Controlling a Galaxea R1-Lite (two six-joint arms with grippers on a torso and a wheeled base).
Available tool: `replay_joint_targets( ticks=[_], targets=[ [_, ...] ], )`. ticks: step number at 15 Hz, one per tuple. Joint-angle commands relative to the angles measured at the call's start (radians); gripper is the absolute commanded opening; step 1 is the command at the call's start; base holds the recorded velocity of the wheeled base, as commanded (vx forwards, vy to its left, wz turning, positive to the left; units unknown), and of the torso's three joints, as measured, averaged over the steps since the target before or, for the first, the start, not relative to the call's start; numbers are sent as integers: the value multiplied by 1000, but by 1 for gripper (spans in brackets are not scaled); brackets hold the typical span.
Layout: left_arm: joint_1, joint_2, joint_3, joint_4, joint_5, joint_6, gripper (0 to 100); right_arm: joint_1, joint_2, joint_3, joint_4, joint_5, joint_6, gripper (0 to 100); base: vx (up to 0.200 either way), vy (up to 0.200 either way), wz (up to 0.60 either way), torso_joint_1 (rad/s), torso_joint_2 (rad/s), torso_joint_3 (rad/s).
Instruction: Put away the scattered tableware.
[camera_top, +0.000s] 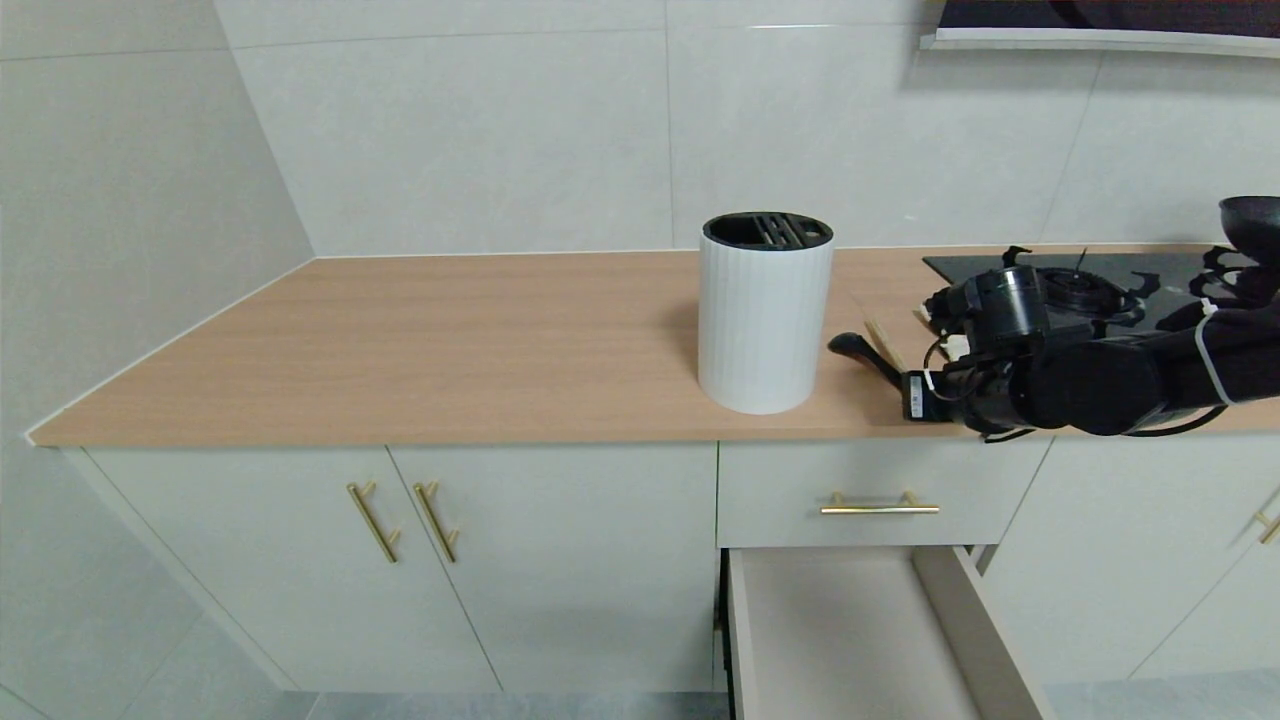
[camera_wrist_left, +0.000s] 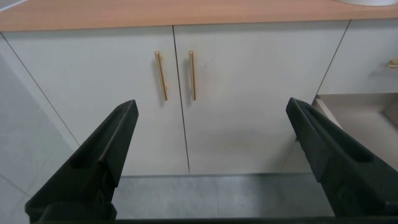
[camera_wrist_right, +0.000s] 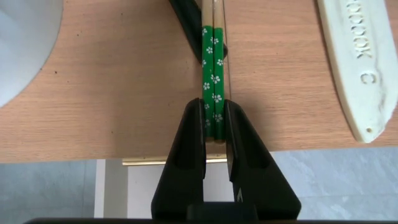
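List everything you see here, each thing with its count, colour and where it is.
holder: one, white with a black slotted top, upright on the countertop
chopsticks: two, green flowered ends, near the countertop's front edge
black utensil: one, lying between the holder and the chopsticks
white utensil: one, flat on the countertop beside the chopsticks
stove: one, black, set into the countertop
drawer: one, pale, pulled open below the countertop
cabinet doors: four, pale with gold handles
left tool: one, black, open, before the cabinet doors
right tool: one, black, shut on the chopsticks
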Motion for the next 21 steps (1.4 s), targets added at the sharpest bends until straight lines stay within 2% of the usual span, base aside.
replay_joint_targets(
  ticks=[1,3,6,9,12,13,15,17,21],
  targets=[
    [0,0,0,0,0,0,100,0,-33,4,0,0,0,0,0,0,0,0,0,0],
    [-2,0,0,0,0,0,100,1,-103,18,6,1,9,0,0,0,0,0,0,0],
    [-2,0,0,0,0,-2,100,17,-361,171,12,24,35,0,0,0,0,0,0,0],
    [0,0,0,0,0,0,100,46,-557,299,110,57,35,0,0,0,0,0,0,0],
    [0,0,0,0,0,0,100,61,-694,314,271,189,35,0,0,0,0,0,0,0],
    [0,0,0,0,0,0,100,60,-752,306,374,313,35,0,0,0,0,0,0,0],
    [0,0,0,0,0,0,100,58,-798,288,484,451,26,0,0,0,0,0,0,0],
    [-2,0,0,0,0,-2,100,61,-823,303,500,518,0,0,0,0,0,0,0,0],
    [-2,0,0,0,0,0,100,69,-807,349,497,534,-58,0,0,0,0,0,0,0]
  ],
)
